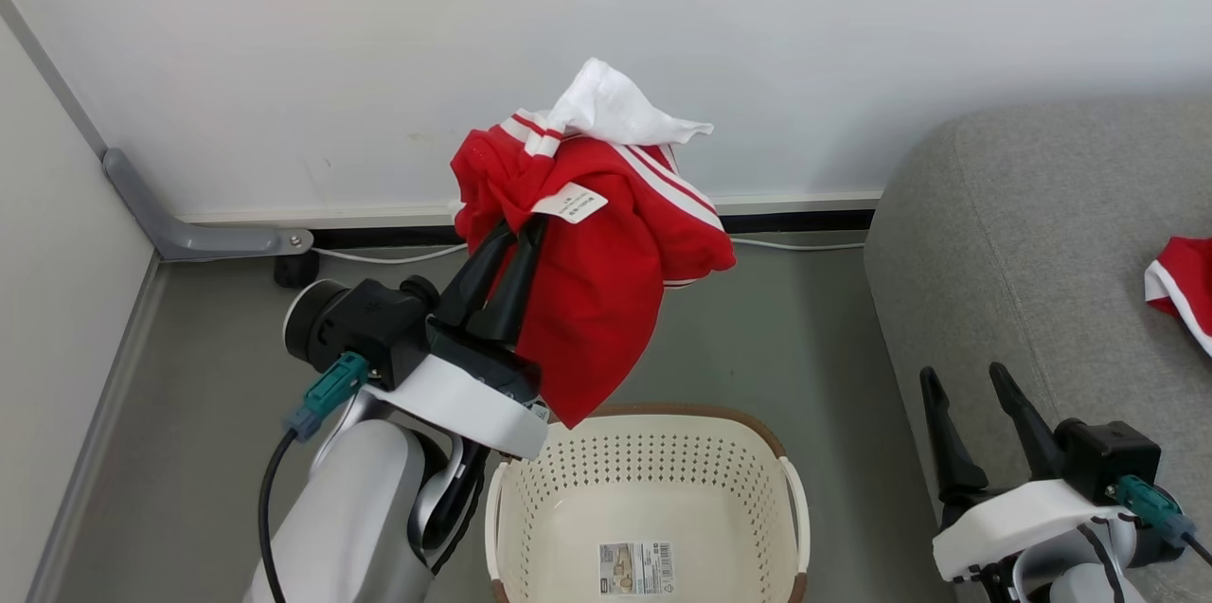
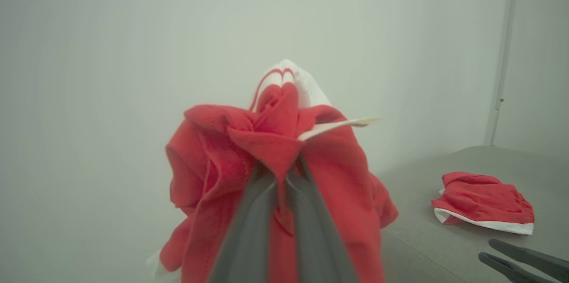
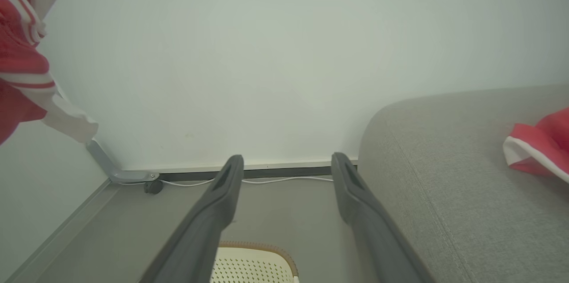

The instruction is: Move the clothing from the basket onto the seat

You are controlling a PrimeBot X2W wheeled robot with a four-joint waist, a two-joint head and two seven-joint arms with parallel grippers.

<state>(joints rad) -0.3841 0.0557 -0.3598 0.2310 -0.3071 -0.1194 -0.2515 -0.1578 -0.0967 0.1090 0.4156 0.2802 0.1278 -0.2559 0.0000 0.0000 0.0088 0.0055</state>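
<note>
My left gripper point(image 1: 519, 230) is shut on a red garment point(image 1: 592, 272) with white stripe trim, held up above the cream-white basket point(image 1: 530, 499). The left wrist view has the same garment point(image 2: 222, 167) bunched around my closed fingers point(image 2: 253, 225). Nothing lies in the basket but the label sticker point(image 1: 636, 568) on its bottom. A second red garment point(image 1: 1184, 286) with white edging lies on the grey seat point(image 1: 1023, 253) at the right, also the garment point(image 2: 482, 201) in the left wrist view. My right gripper point(image 1: 966, 376) stands open and holds nothing beside the seat's left edge, its fingers point(image 3: 222, 203) spread.
A white wall stands close behind. A white cable point(image 1: 398, 255) runs along the dark baseboard, and a grey bracket point(image 1: 189, 229) sits in the left corner. Grey floor point(image 1: 757, 338) lies between the basket and the seat.
</note>
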